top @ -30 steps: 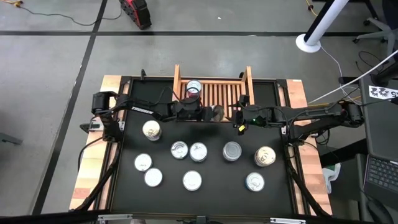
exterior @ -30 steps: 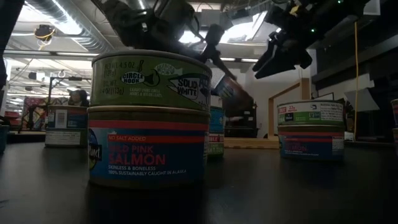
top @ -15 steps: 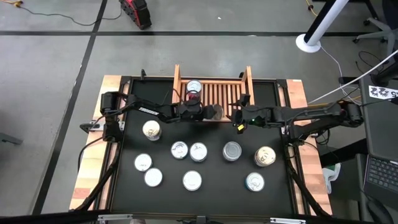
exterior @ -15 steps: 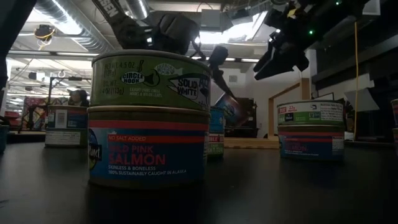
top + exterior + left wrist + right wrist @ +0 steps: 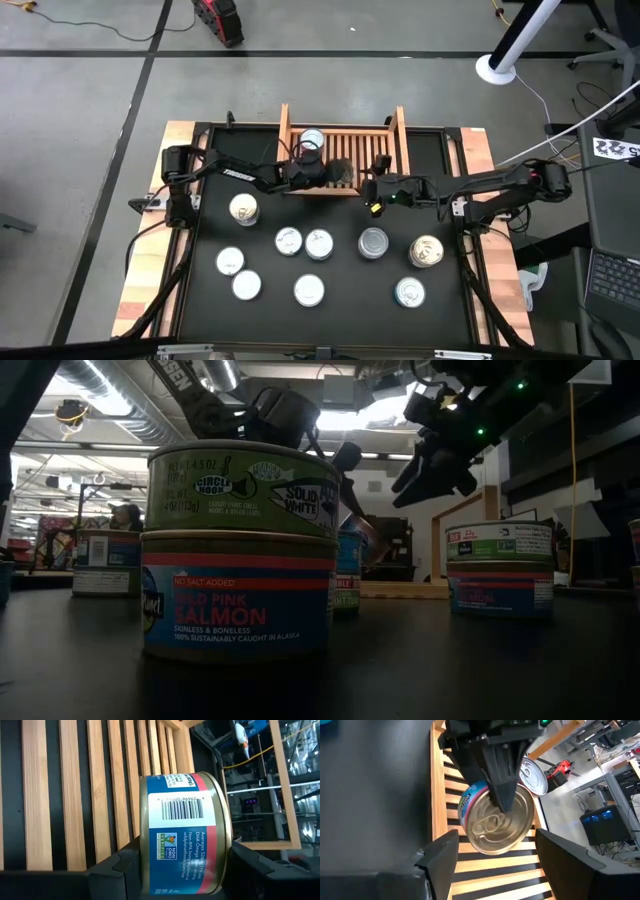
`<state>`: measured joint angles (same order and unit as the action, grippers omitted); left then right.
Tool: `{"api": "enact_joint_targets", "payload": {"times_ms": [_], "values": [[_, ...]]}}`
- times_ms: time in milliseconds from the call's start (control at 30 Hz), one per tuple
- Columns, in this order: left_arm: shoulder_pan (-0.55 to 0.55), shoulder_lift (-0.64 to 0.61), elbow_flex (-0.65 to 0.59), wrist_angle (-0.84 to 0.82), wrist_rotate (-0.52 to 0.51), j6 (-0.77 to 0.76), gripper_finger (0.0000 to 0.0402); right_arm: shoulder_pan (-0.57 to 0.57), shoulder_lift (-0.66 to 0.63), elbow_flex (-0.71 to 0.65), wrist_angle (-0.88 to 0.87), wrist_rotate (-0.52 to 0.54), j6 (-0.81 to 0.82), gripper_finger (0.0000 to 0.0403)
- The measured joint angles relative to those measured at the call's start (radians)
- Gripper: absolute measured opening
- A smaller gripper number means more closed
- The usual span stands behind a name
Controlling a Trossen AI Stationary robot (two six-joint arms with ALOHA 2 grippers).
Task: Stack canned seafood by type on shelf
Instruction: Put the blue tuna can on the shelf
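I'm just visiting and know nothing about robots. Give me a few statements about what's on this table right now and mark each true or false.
1. The left gripper holds a tin over the wooden shelf. True.
2. The right gripper also holds a tin. False: its fingers are open and empty, near the shelf's front.
3. One tin already sits in the shelf. True.
4. All loose tins lie singly on the table. False: in the low view a green tin sits on a salmon tin.
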<state>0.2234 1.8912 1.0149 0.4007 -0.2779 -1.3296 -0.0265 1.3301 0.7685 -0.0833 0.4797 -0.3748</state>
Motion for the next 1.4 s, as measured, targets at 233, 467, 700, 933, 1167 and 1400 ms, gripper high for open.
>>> {"api": "enact_joint_targets", "payload": {"times_ms": [233,467,700,933,1167,1400], "values": [[0.001,0.000,0.000,-0.012,-0.008,-0.030,0.0196,0.000,0.035,0.000,0.035,0.000,-0.014,0.0262],[0.000,-0.001,0.000,-0.077,-0.013,-0.038,0.0196,0.000,0.043,0.000,0.029,0.000,-0.016,0.0262],[0.008,-0.001,0.000,-0.190,-0.018,-0.131,0.0196,-0.023,0.043,0.000,0.030,0.001,-0.015,0.0262],[0.008,-0.002,0.001,-0.202,-0.017,-0.100,0.0199,-0.073,0.043,0.000,0.030,-0.018,-0.014,0.0262],[0.010,-0.002,0.001,-0.219,-0.012,-0.052,0.0237,-0.079,0.043,0.000,0.030,-0.091,-0.011,0.0262],[0.024,-0.002,0.001,-0.270,0.013,-0.056,0.0264,-0.079,0.043,0.000,0.021,-0.099,-0.012,0.0262]]}}
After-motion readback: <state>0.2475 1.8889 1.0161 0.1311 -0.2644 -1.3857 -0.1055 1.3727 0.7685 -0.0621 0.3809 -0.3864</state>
